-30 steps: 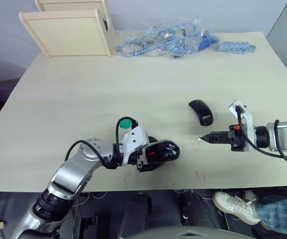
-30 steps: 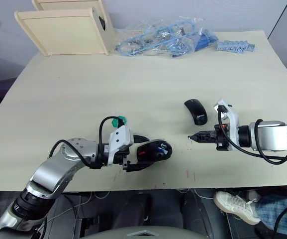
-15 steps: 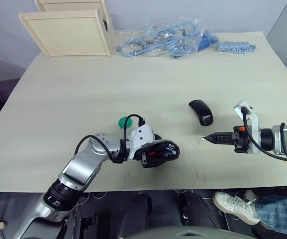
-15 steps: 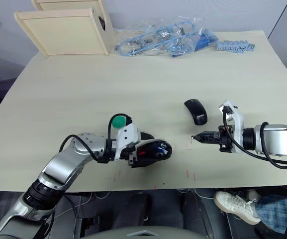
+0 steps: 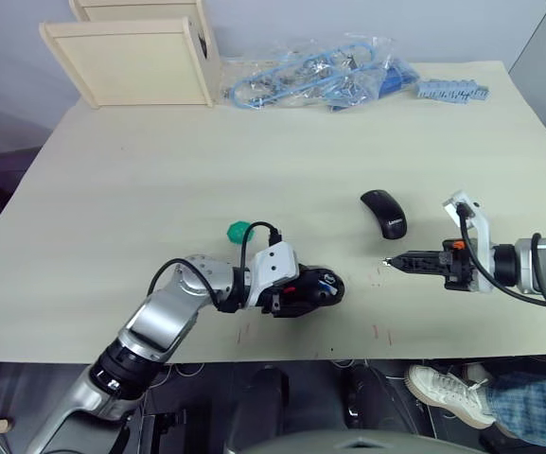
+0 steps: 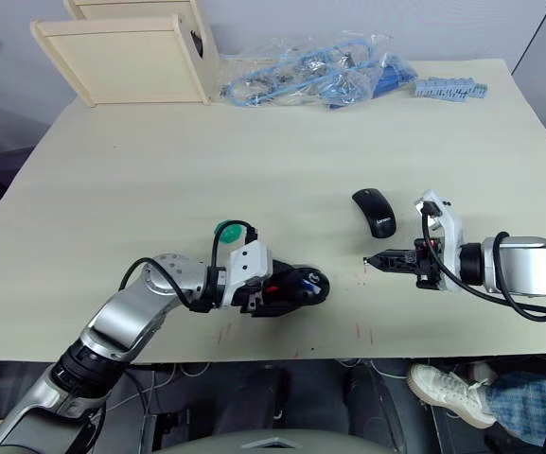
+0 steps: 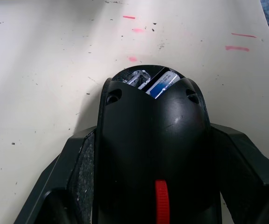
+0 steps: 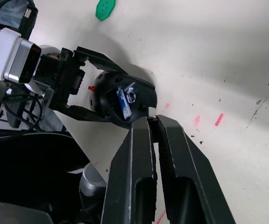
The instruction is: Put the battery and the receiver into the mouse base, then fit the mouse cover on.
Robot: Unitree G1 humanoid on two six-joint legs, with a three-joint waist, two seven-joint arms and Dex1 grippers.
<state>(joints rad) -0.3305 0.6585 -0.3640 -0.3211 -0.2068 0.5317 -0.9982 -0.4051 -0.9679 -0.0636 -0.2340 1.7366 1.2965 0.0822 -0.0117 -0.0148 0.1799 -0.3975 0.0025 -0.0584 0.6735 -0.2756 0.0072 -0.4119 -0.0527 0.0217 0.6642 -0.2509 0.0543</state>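
The mouse base (image 5: 303, 292), black with red inner parts, lies near the table's front edge, with my left gripper (image 5: 312, 291) shut around its sides. Its fingers (image 7: 80, 170) flank it in the left wrist view. The blue battery (image 7: 161, 84) sits in the base's open slot, also seen as battery (image 8: 123, 101). My right gripper (image 5: 387, 263) hovers low to the right of the base, fingers pressed together on a tiny nub, the receiver (image 5: 383, 262), pointing at the base. The glossy black mouse cover (image 5: 383, 213) lies on the table just beyond the right gripper.
A flat green disc (image 5: 239, 231) lies behind my left wrist. Wooden boxes (image 5: 126, 61), a plastic bag of blue cables (image 5: 310, 74) and a blue strip (image 5: 452, 91) line the far edge. A person's shoe (image 5: 448, 388) shows under the front right edge.
My left wrist has shifted right and settled lower around the mouse base, uncovering the green disc. The right gripper has drawn back slightly to the right, still shut.
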